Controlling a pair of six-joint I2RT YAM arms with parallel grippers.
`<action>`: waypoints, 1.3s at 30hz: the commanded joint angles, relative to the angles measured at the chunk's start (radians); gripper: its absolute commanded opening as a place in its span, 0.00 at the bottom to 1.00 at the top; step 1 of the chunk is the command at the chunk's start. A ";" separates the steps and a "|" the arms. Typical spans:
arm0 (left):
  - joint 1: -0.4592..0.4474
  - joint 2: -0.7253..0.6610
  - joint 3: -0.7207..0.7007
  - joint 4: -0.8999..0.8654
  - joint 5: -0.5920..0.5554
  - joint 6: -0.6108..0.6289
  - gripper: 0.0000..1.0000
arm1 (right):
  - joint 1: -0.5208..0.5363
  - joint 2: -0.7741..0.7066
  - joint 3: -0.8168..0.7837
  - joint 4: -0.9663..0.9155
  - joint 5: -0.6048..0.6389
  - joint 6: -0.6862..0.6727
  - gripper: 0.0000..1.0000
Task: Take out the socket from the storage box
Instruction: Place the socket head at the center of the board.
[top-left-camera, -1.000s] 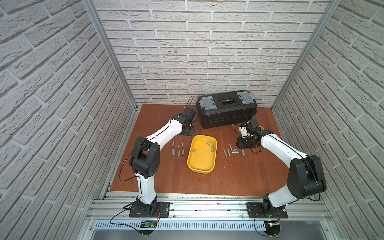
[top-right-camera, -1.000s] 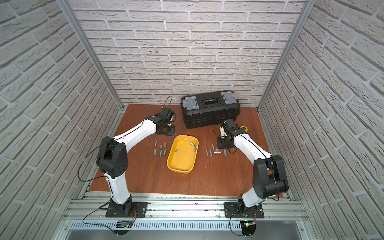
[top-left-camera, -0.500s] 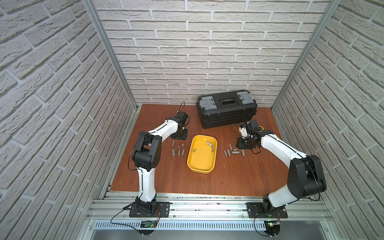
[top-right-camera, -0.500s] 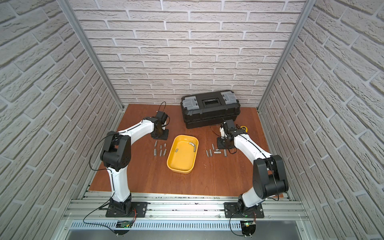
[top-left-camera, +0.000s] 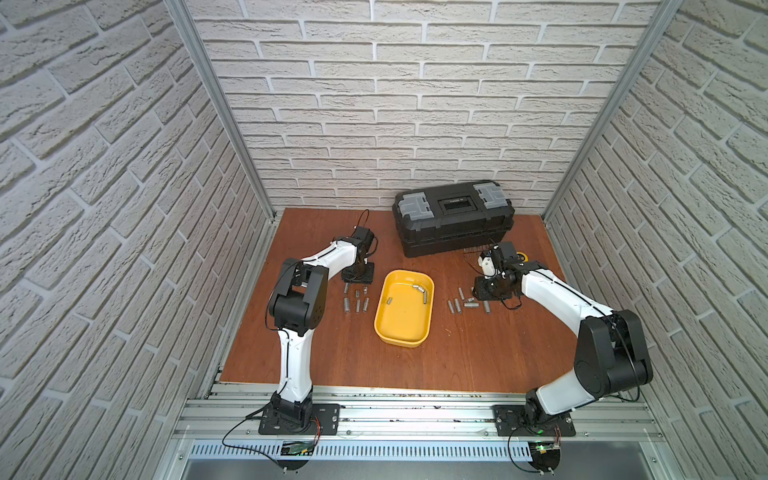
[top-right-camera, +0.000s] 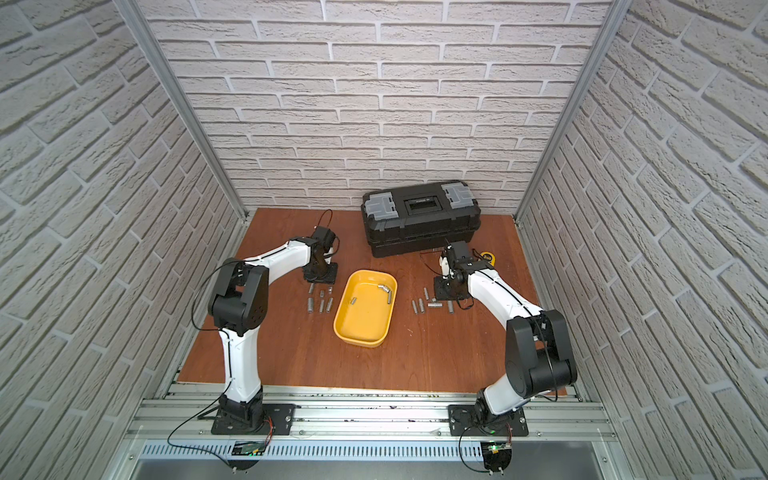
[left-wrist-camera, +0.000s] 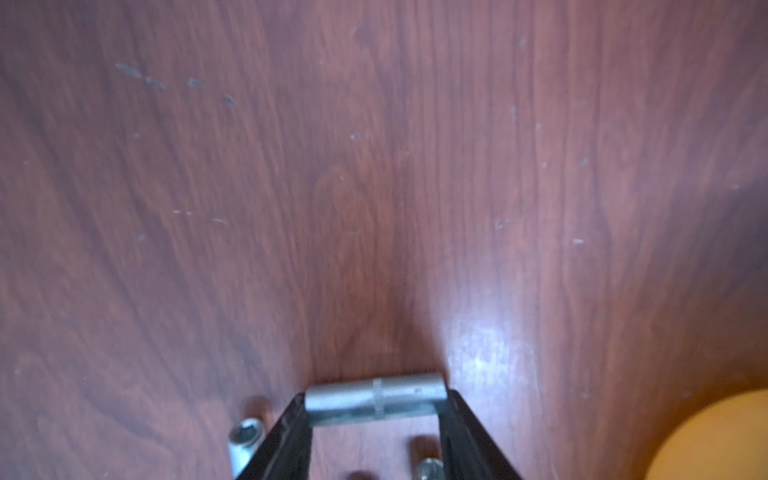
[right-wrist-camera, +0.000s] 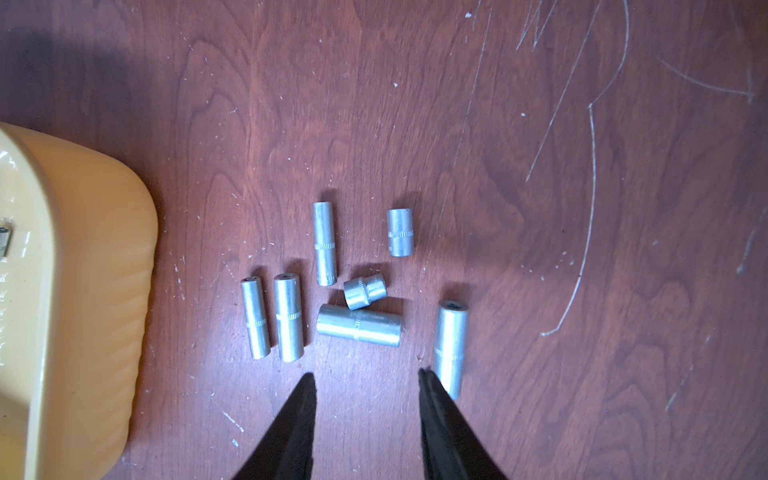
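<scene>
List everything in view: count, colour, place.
table: one, reddish-brown wood.
storage box: one, yellow, table centre.
boxed socket: one, silver, in the storage box.
jointed metal piece: one, silver, also in it.
left sockets: six, silver, table, left of the box.
right sockets: seven, silver, table, right of it.
held socket: one, silver, in the left gripper.
toolbox: one, black, grey latches, by back wall.
small object: one, yellow-black, by the toolbox, partly hidden.
left gripper: black fingers shut on the held socket.
right gripper: black fingers open, empty, near right sockets.

Left jaws clamped, right jaws apart.
</scene>
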 joint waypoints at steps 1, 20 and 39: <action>0.010 0.029 0.011 0.009 0.019 0.012 0.50 | -0.003 -0.027 -0.014 0.014 -0.005 0.005 0.42; 0.014 -0.050 0.028 0.005 0.008 0.019 0.57 | -0.003 -0.026 -0.005 0.006 -0.002 0.001 0.42; 0.021 -0.414 -0.164 0.077 -0.063 -0.093 0.59 | 0.213 -0.038 0.122 0.055 0.000 -0.097 0.43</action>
